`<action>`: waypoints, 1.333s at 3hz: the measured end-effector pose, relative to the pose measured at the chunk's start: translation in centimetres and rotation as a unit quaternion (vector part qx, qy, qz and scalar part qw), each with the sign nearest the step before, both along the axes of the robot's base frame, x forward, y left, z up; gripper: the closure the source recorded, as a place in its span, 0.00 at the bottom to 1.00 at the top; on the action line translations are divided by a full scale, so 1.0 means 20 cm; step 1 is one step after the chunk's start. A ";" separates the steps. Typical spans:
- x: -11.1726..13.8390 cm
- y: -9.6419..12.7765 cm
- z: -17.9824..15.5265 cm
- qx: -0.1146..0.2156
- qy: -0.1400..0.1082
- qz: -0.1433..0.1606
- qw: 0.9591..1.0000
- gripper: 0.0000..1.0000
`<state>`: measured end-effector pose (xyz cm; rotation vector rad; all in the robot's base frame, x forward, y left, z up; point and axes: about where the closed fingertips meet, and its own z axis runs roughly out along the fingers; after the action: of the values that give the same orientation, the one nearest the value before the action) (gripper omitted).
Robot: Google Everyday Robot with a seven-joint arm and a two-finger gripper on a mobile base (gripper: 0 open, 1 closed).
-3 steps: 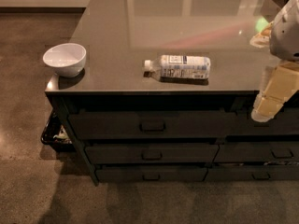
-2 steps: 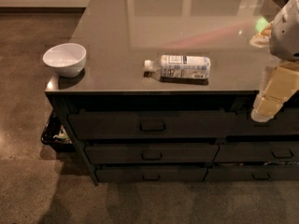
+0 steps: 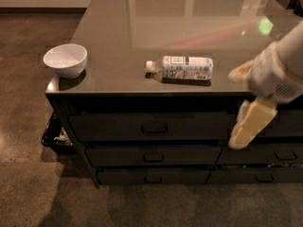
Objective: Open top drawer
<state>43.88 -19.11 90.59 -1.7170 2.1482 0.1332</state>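
Note:
The top drawer (image 3: 118,126) is the wide dark grey front just under the counter top. It is closed, and its small loop handle (image 3: 155,127) sits at its centre. My gripper (image 3: 246,129), cream and white, hangs in front of the cabinet at the right end of the top drawer. It points down and to the left. It is apart from the handle, well to its right.
A white bowl (image 3: 65,59) stands at the counter's (image 3: 118,37) left front corner. A plastic bottle (image 3: 182,67) lies on its side near the front edge. Shallower drawers (image 3: 153,156) sit below. A dark basket (image 3: 56,137) stands on the floor at the cabinet's left.
My gripper has moved down and to the left, from beside the counter edge to in front of the top drawer's right end. The drawer has not moved.

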 end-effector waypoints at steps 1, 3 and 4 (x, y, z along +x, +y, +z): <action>0.01 0.16 -0.39 0.056 0.014 0.025 0.998 0.00; 0.09 0.18 -0.40 0.061 -0.015 0.015 0.998 0.00; 0.12 0.19 -0.49 0.082 -0.011 0.025 0.996 0.00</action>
<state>46.29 -15.24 80.80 -1.6694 2.0192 0.2952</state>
